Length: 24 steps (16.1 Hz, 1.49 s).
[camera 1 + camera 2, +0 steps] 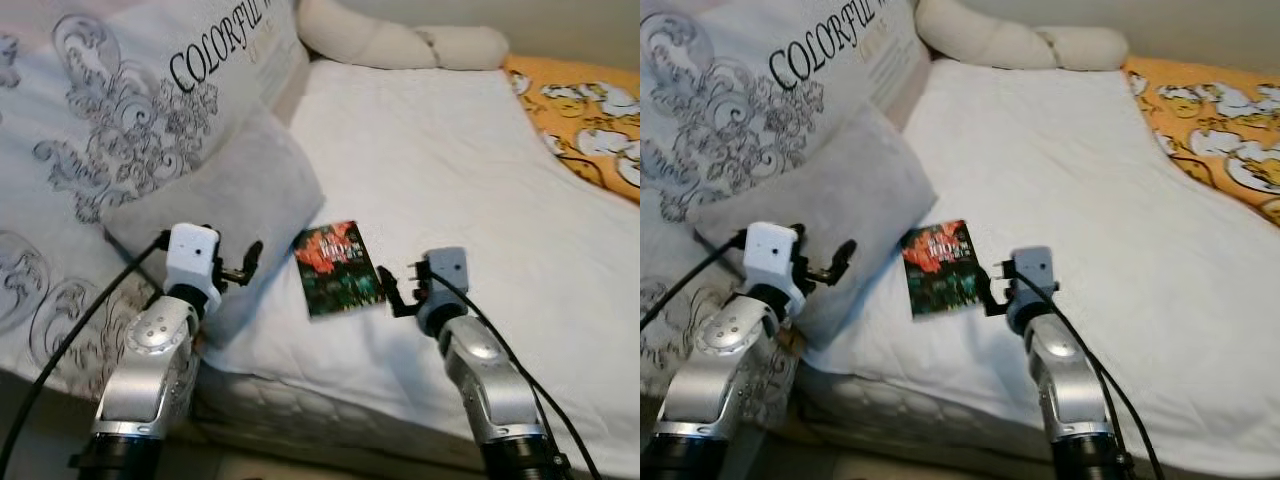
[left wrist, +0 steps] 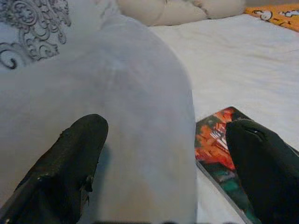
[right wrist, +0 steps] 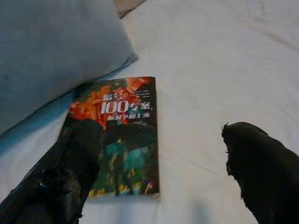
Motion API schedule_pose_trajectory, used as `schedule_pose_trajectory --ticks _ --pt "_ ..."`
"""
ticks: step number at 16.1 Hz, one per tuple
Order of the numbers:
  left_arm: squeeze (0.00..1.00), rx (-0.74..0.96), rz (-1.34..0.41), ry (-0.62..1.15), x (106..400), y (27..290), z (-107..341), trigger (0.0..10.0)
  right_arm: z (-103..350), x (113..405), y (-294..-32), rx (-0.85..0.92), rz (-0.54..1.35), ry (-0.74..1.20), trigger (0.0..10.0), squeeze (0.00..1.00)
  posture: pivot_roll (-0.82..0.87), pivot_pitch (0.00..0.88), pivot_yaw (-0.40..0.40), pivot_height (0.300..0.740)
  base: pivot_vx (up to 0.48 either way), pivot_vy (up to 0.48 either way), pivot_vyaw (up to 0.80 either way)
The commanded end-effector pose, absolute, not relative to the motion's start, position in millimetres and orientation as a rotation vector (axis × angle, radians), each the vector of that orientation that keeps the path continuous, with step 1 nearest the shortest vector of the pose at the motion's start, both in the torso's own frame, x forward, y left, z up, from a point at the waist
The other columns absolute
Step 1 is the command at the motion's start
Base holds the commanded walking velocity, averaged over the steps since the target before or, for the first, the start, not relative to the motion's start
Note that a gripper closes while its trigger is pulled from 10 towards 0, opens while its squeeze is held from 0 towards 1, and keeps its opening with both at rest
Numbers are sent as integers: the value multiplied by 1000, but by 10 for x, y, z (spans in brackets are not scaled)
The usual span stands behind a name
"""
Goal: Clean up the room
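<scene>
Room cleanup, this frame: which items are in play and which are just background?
In play:
- red-and-green paperback book lying flat on the white bed sheet
- right claw, open beside the book
- left claw, open over the plain grey pillow

Background:
- patterned "COLORFUL" cushion
- cream bolster
- orange printed blanket

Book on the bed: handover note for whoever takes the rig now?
Left gripper: open, empty, over the grey pillow.
Right gripper: open, empty, at the right edge of the book, not gripping it.
Book lies flat, cover up, on the white sheet beside the pillow's corner.
Done: both arms brought up to the book.
Left: grasp the book, put it away.
</scene>
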<state>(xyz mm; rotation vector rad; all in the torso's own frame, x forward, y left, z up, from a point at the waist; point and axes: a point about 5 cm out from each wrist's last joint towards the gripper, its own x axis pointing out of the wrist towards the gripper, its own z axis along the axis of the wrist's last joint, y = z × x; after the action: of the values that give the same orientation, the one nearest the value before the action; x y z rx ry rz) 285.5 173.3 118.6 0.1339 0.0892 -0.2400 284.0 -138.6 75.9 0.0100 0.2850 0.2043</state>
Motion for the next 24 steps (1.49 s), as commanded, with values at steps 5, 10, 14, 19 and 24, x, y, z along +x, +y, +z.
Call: schedule_pose_trajectory --ticks 5,10,14,19,24 --pt "0 138 -256 91 2853 1696 1175 10000 757 2846 -1436 6 189 297 10000 0 83 0 17 740 305 0 0" --pt "0 151 -271 101 2837 1672 1148 10000 737 2838 -1429 2 194 309 10000 0 83 0 17 740 0 0 0" --pt "0 152 -282 122 2839 1658 1130 10000 739 2843 -1431 1 196 312 10000 0 84 0 18 740 0 0 0" --pt "0 170 -298 131 2847 1668 1116 10000 726 2862 -1521 -34 185 346 10000 0 81 0 19 740 0 0 0" --pt "0 203 -450 173 2753 1605 1091 10000 597 3049 -1562 14 267 375 10000 0 98 0 44 740 0 0 0"
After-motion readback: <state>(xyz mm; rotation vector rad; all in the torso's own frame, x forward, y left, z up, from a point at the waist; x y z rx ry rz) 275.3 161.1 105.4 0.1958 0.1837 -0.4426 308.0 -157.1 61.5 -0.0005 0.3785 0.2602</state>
